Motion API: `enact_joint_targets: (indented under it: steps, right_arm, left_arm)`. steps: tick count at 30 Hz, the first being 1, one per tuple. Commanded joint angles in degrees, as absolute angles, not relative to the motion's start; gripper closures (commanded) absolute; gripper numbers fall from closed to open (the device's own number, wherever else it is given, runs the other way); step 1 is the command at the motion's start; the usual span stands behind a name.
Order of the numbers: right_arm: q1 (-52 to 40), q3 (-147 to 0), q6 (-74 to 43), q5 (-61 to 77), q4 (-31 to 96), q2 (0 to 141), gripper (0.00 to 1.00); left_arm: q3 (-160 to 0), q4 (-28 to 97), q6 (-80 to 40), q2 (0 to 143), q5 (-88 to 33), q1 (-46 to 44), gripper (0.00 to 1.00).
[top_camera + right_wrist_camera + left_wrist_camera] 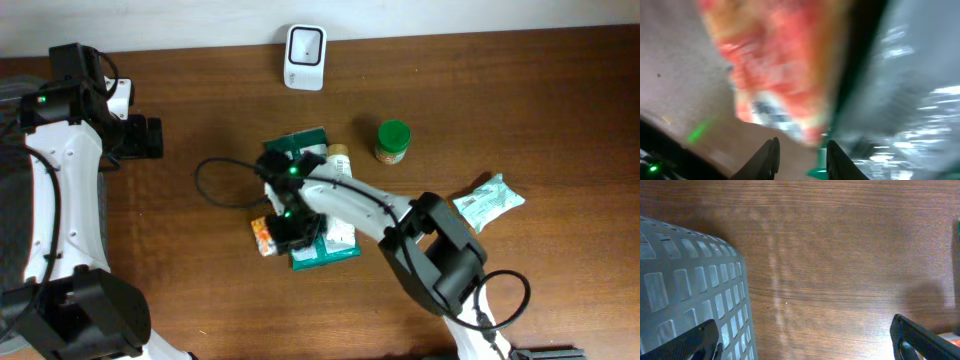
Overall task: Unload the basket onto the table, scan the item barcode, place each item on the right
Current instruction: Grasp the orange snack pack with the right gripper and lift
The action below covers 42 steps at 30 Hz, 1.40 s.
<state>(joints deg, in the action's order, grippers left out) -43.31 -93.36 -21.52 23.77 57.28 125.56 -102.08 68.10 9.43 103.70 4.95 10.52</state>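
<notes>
A heap of items lies mid-table: an orange-red snack packet (262,235), green packets (325,250) and a small bottle (339,157). My right gripper (288,226) is down over the heap's left side. In the right wrist view the blurred orange-red packet (775,65) ends right at my fingertips, with a green and silver packet (910,85) beside it. The right gripper (802,150) has its jaws narrowly apart, and the blur hides whether they pinch the packet. The white scanner (304,57) stands at the back. My left gripper (143,137) (807,345) is open and holds nothing.
A green-lidded jar (392,141) stands right of the heap, and a pale green packet (489,200) lies farther right. A black cable (215,185) loops left of the heap. A grey perforated basket (685,285) sits under the left gripper.
</notes>
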Motion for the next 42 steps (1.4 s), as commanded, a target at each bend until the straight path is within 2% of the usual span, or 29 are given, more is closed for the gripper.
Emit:
enact_joint_targets:
  steps: [1,6,14,22,24,25,26,28,33,42]
  right_arm:
    - [-40.18,-95.13,-17.56,22.02,57.95,124.09,0.72]
    - [-37.76,-96.62,-17.58,24.67,57.60,123.57,0.71]
    - [-42.11,-96.53,-25.67,24.84,52.64,126.34,0.72]
    - [-42.74,-96.53,-26.74,25.04,51.99,130.78,0.73]
    - [-42.92,-96.53,-26.89,25.06,51.96,131.63,0.81]
    - [-42.89,-96.53,-26.89,25.06,52.01,131.68,0.91]
    - [-42.89,-96.55,-26.87,25.08,51.86,131.61,0.96]
    - [-42.52,-96.57,-26.48,26.04,51.86,131.02,0.96]
    - [-38.79,-96.62,-18.33,38.33,52.47,125.14,0.96]
    - [-23.77,-96.62,-3.20,65.67,59.79,109.62,0.96]
  left_arm:
    - [-101.97,68.14,9.98,102.52,5.39,10.68,0.01]
    - [-101.97,68.14,9.98,102.52,5.39,10.68,0.01]
    - [-101.97,68.14,9.98,102.52,5.39,10.68,0.01]
    - [-101.97,68.14,9.98,102.52,5.39,10.68,0.01]
    - [-101.97,68.14,9.98,102.52,5.39,10.68,0.01]
    - [-101.97,68.14,9.98,102.52,5.39,10.68,0.01]
    - [-101.97,68.14,9.98,102.52,5.39,10.68,0.01]
    - [-101.97,68.14,9.98,102.52,5.39,10.68,0.01]
    - [-101.97,68.14,9.98,102.52,5.39,10.68,0.01]
    - [-101.97,68.14,9.96,102.52,5.39,10.68,0.01]
